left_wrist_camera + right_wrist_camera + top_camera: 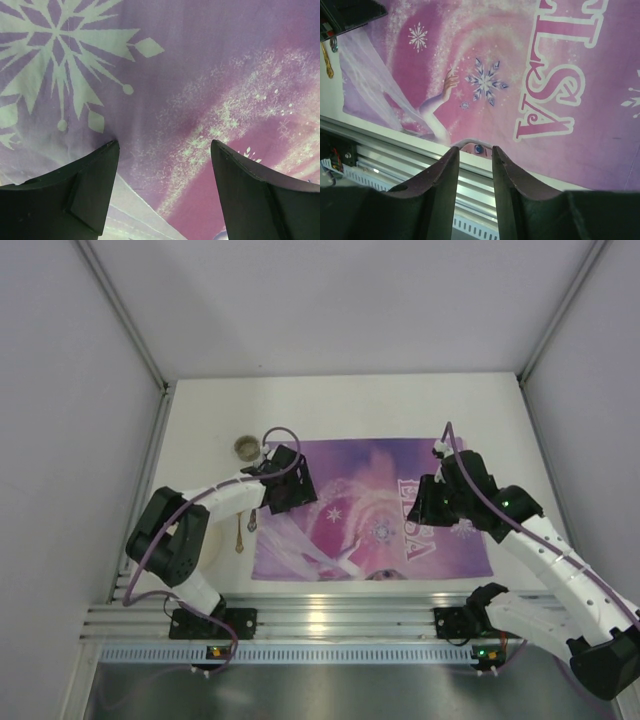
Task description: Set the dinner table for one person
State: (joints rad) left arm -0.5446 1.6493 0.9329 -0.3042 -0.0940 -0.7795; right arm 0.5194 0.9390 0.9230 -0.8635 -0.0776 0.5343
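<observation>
- The bench fills the space between the side walls, under both arms. A purple mat lies flat on its middle, close to the near edge.
- The left jaws hang low over the mat's far left corner. They are spread wide with nothing between them.
- The right jaws hover over the mat's right part, near the lettering. Only a narrow gap separates them, and they hold nothing.
- Step in hand, as I judge it: the mat looks laid and squared, and both jaws are free of it. The setting now waits for its pieces.
- A small cup stands on the bench just off the mat's far left corner.
- A thin gold utensil lies along the mat's left edge, just beside it. I cannot tell what kind it is.
- A pale plate is partly in view, by the left arm.
- Next move: the left arm is nearer the pieces.
  - The utensil lies flat, so it needs a low, fingertip pinch across its handle.
  - The cup needs the wide jaws lowered around its wall.
</observation>
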